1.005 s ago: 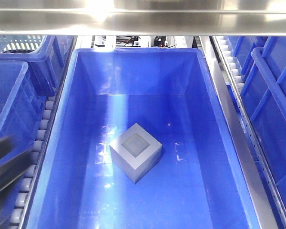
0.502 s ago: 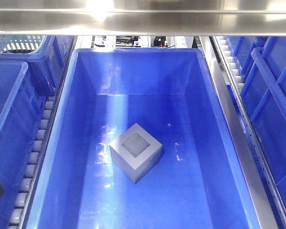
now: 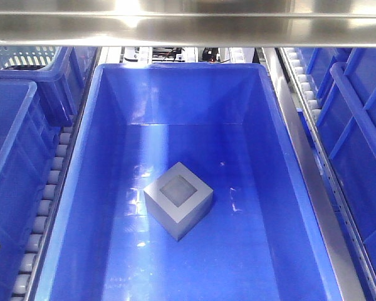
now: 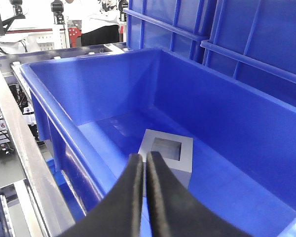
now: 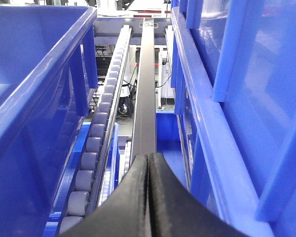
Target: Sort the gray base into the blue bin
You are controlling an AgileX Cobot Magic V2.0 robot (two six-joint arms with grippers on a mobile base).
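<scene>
Gray base, rigid and matte, rests recess-up mid-floor of the blue bin, best gripped across opposite flat sides; left gripper, at its 9 o'clock, and right gripper both pinched together, empty.

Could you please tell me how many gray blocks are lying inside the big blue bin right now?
1. The gray block sits near the middle of the blue bin floor, recess facing up. The floor nearest the front camera is out of view.

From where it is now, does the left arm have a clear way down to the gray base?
Probably yes. The gray base sits alone on the blue bin floor, recess up; the shut left gripper is out past the left rim and would need opening.
</scene>
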